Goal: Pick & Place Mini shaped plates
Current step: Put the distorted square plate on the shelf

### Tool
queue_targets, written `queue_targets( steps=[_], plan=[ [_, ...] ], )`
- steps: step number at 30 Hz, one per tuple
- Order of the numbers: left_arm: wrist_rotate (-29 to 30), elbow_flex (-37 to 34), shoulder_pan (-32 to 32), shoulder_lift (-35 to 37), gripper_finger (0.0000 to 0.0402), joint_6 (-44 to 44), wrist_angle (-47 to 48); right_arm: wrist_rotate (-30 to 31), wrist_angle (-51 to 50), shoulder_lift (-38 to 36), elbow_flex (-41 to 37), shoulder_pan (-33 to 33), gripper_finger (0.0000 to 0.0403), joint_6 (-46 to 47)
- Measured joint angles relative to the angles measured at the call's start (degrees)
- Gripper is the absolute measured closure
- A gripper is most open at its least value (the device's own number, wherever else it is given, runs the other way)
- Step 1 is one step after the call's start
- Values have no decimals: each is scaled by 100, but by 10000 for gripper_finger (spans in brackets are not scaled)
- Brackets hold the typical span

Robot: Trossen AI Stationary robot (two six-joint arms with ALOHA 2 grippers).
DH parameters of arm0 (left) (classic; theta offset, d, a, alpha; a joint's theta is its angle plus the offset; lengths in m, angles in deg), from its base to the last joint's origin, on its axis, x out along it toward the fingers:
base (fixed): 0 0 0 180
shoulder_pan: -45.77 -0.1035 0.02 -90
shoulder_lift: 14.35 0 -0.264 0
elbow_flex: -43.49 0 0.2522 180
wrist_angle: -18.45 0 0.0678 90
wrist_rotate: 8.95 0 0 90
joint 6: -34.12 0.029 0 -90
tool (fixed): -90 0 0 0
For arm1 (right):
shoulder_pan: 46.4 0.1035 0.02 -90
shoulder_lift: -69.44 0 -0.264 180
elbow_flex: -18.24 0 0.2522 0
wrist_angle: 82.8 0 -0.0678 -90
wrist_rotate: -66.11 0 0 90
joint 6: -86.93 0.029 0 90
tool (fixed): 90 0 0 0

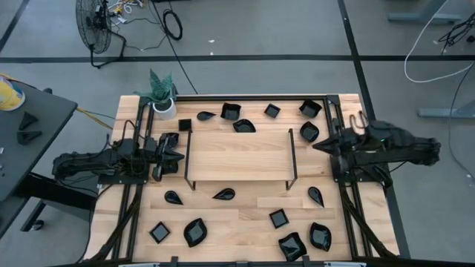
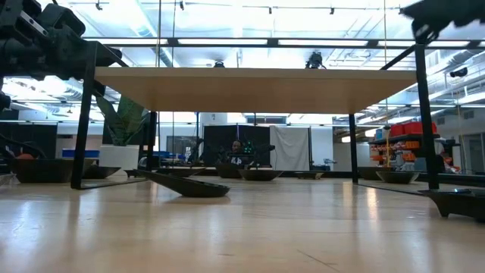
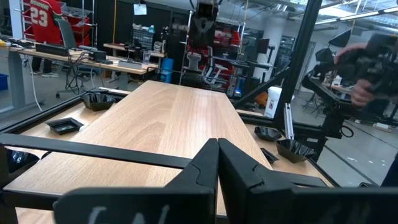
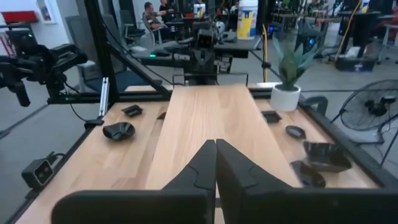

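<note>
Teardrop plates (image 1: 223,194) scattered flat, long axes variously angled; left gripper (image 1: 178,156) and right gripper (image 1: 318,146) both closed, empty.

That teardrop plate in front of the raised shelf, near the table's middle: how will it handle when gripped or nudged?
The teardrop plate is glossy, so probably slippery between fingers. It looks rigid and shallow; seen from table height it sits low with a thin upturned rim, so a pinch on the rim seems likelier than a scoop. On the smooth wooden table, a nudge would likely slide or spin it.
</note>
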Motion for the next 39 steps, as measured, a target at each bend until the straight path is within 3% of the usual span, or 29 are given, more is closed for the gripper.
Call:
queue_targets(
  steps=[6,12,28,39],
  plan=[
    [0,-2,1,0,387,3,-2,2,-1043,266,973,0,392,-10],
    [0,0,0,-2,387,0,-2,4,-1588,288,1445,-141,392,-10],
    [0,-2,0,-2,387,0,-2,2,-2035,-208,1758,-389,392,101],
    [0,0,1,-2,387,2,0,0,-2802,-348,2454,20,392,408]
  ],
)
